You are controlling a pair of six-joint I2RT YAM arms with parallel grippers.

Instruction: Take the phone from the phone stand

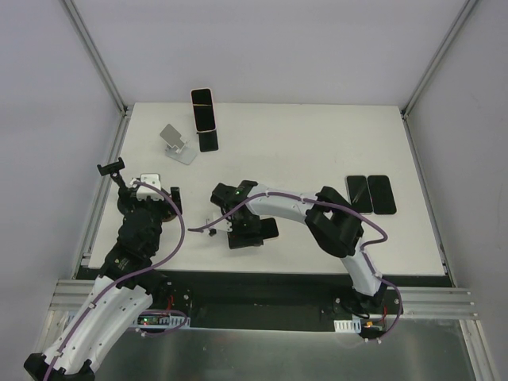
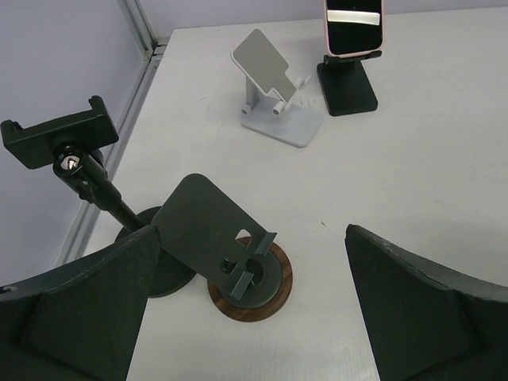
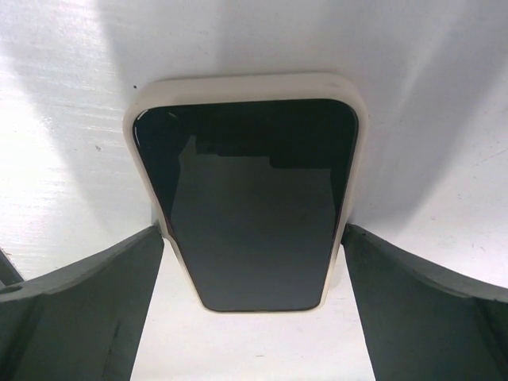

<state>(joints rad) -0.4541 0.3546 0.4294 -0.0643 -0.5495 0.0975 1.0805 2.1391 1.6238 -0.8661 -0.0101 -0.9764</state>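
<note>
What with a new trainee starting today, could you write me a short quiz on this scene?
1. True or false: the white stand holds a phone.
2. How many phones lie flat side by side at the far right of the top view? A one, B two, C four.
3. Fill in: the right gripper hangs over a cream-cased phone lying flat, one finger on each side, its jaws ___.

Key: 1 false; 2 B; 3 open.
</note>
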